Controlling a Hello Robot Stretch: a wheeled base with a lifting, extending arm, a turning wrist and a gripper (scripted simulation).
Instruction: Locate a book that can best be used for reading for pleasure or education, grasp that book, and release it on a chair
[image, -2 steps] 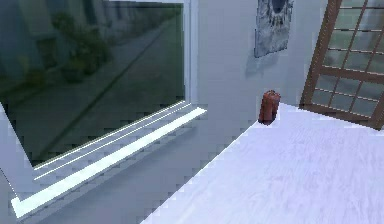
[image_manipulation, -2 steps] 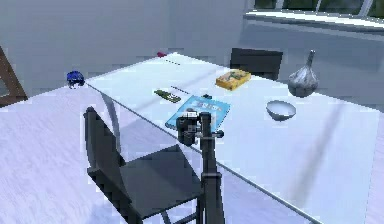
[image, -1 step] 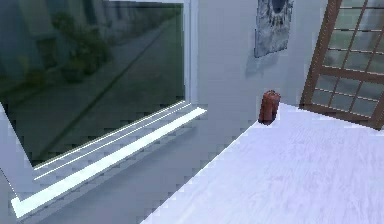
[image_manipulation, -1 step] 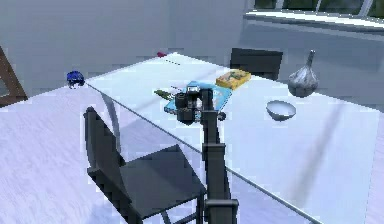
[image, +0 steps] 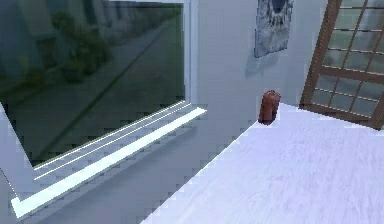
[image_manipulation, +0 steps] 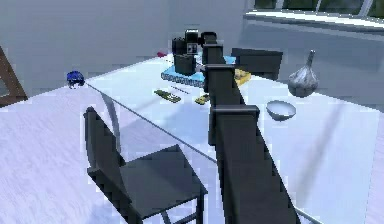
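The dark square arm (image_manipulation: 235, 130) is stretching across the pale glossy table (image_manipulation: 330, 150). The dark two-finger gripper (image_manipulation: 183, 55) is sitting at a flat blue book (image_manipulation: 180, 76) that is lying on the tabletop's far part — whether it is grasping anything cannot be told. A grey bulb-shaped vase (image_manipulation: 305, 78) and a small grey bowl (image_manipulation: 280, 110) are standing toward the arm side view's right. A dark near chair (image_manipulation: 140, 170) is standing at the table's near edge and a dark far chair (image_manipulation: 258, 62) across it. In the forward view, a small reddish-brown object (image: 268, 107) is standing on the floor by the wall.
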